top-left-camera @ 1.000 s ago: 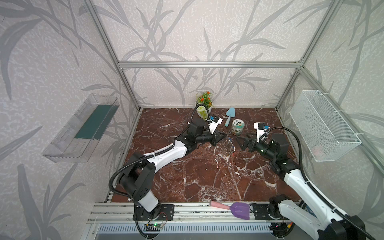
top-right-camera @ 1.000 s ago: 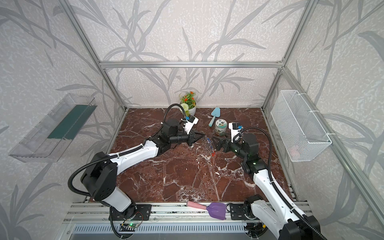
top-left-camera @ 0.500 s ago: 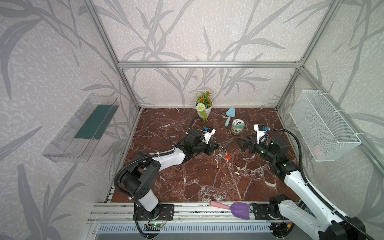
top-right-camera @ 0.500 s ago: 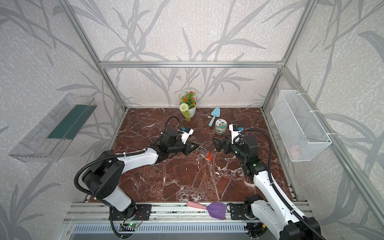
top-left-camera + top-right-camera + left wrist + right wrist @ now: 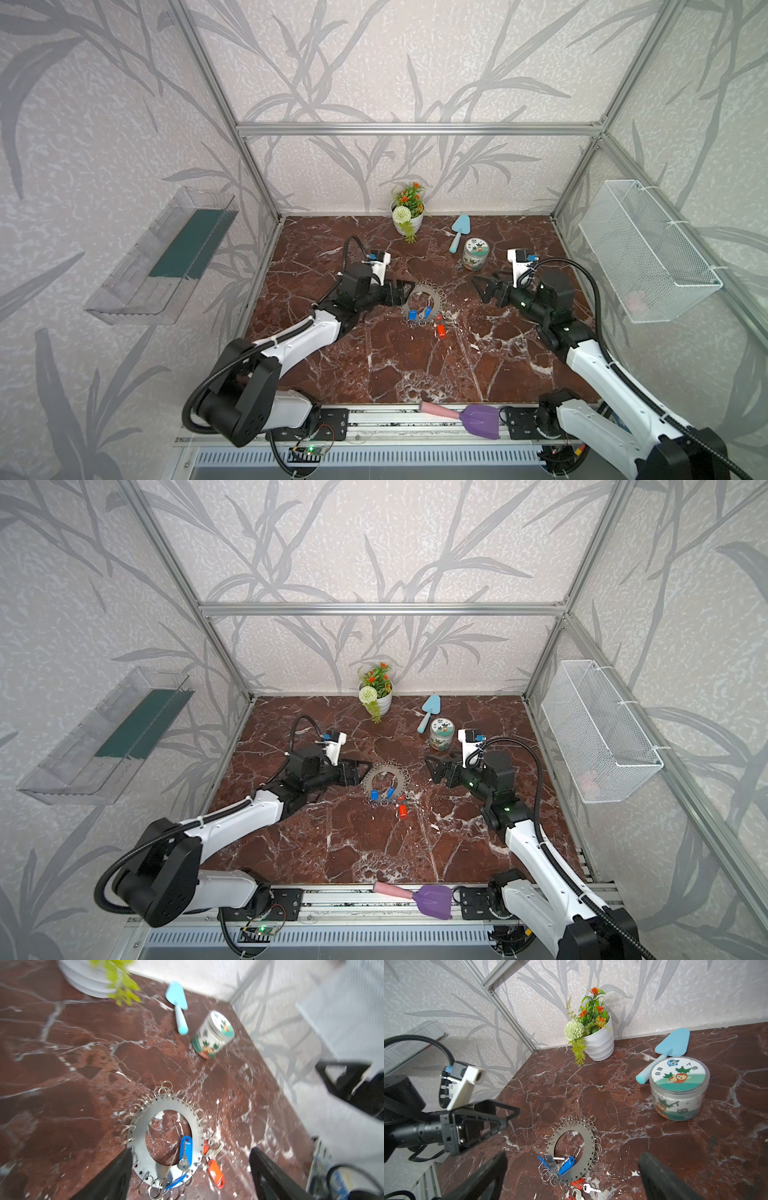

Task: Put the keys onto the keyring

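Found flat near the tabletop's middle: keyring [image 5: 589, 1145], stiff, thin, slippery metal, probably best pinched across its rim. At its front edge: keys [image 5: 565, 1165], light, skittish, likely easiest by the plastic heads. Flanking it, left claw [image 5: 408, 294] and right claw [image 5: 478, 288], both spread, empty.

Open marble floor [image 5: 415, 365] nearside of keyring [image 5: 588, 1147], jar [image 5: 476, 253] and trowel [image 5: 459, 230] behind it, flowerpot [image 5: 407, 222] at back wall

The keyring [image 5: 138, 1134] is seen flat on the marble [image 5: 83, 1064], 2 blue keys [image 5: 185, 1151] and 2 orange keys [image 5: 216, 1171] gathered at its rim, the left gripper [image 5: 190, 1150] spread wide.
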Tool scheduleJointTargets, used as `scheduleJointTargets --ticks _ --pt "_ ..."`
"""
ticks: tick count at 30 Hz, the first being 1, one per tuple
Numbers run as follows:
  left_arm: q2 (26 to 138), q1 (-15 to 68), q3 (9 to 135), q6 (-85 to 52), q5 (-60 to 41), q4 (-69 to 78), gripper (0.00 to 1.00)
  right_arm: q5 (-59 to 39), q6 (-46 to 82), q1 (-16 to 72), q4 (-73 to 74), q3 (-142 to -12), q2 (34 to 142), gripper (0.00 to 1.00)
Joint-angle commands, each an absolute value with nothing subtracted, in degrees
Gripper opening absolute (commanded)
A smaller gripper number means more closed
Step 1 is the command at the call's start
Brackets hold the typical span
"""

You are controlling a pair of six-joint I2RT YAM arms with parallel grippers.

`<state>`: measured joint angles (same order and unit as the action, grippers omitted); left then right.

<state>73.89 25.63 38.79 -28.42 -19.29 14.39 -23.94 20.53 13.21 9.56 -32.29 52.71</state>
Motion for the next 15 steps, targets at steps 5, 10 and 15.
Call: scheduleJointTargets --ticks 5,10,15 --pt "60.1 17.8 40.8 -30.7 6.0 1.4 0.99 -4.1 16.5 12.6 -1.1 -37.8 48.3 0.99" --pt "57.3 16.0 34.7 -21.9 29.5 8.5 0.99 12.0 16.1 11.6 -1.2 -35.8 48.2 0.99" --pt "61.6 10.6 32.5 -19.1 39.1 9.9 0.99 21.2 15.7 11.5 10.7 -26.2 48.9 0.99"
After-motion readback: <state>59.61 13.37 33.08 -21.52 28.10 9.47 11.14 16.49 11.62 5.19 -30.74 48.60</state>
